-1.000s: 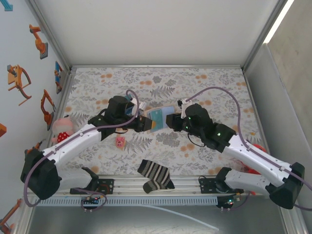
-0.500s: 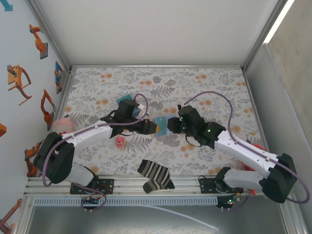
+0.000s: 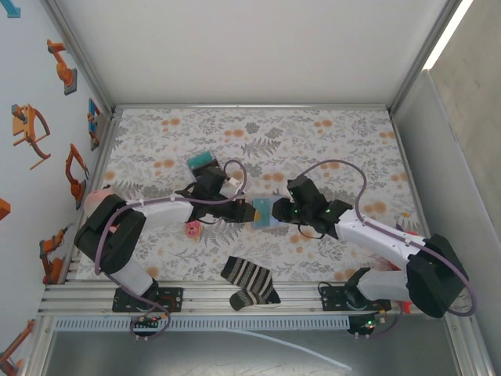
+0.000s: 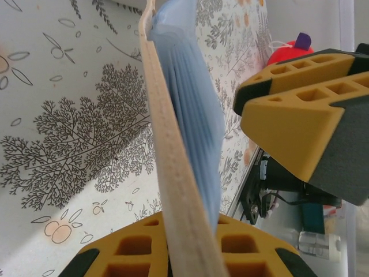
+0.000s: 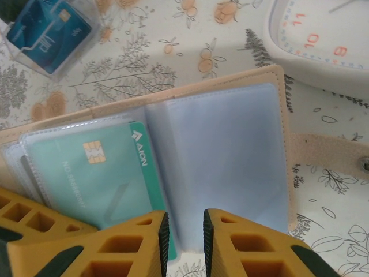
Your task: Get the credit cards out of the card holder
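The card holder point(image 3: 264, 211) is a tan bifold wallet held open just above the floral table between both arms. My left gripper point(image 3: 247, 210) is shut on its tan cover; in the left wrist view the wallet point(image 4: 173, 150) runs edge-on between the yellow fingers point(image 4: 127, 249). The right wrist view shows the open wallet point(image 5: 219, 144) with clear blue-grey sleeves and a teal credit card point(image 5: 86, 173) with a chip in the left sleeve. My right gripper point(image 5: 185, 239) hovers at the wallet's near edge by the centre fold, its jaws narrowly parted and open.
A clear box of teal and blue cards point(image 3: 202, 161) lies behind the left arm, also in the right wrist view point(image 5: 49, 29). A white clock point(image 5: 323, 40) sits beside the wallet. A striped sock point(image 3: 249, 282) lies near the front edge and a small pink block point(image 3: 192, 228) under the left arm.
Both grippers and the wallet have moved toward the front of the table and lower. The clear box behind the left arm has come into view.
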Robot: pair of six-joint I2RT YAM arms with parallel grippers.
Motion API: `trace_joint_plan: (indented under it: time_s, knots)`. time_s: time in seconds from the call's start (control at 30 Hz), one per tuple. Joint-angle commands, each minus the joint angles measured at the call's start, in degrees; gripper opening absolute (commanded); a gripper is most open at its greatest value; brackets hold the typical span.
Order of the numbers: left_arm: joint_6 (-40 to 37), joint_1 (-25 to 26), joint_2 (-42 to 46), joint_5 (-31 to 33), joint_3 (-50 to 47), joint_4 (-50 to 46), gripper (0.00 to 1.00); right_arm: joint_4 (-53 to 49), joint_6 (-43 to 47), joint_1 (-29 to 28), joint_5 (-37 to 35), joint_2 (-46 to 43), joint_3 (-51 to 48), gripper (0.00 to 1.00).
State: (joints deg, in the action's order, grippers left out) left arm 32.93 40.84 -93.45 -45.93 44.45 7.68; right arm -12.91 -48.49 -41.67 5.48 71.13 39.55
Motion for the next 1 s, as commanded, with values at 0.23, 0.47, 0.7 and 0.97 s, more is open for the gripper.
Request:
trace_joint_plan:
  time_s: [0.23,0.47,0.7,0.97]
  knots:
    - [4.25,1.57,-5.28,-2.31,-0.4,7.74,0.07,6.79,-3.18,3.09,3.96,0.72,-5.79,0.24]
    - [1.47,1.7,-7.96,-1.41,1.22,3.04,0.08,8.18,-3.18,3.09,4.36,1.93,-6.48,0.24]
    - [-1.96,1.72,-8.01,0.43,3.25,-3.89,0.15,9.34,-3.91,3.48,4.98,5.94,-6.48,0.25]
    - [-5.08,1.7,-6.64,6.62,5.26,-11.7,0.32,12.03,-5.38,4.21,6.35,9.02,-7.35,0.23]
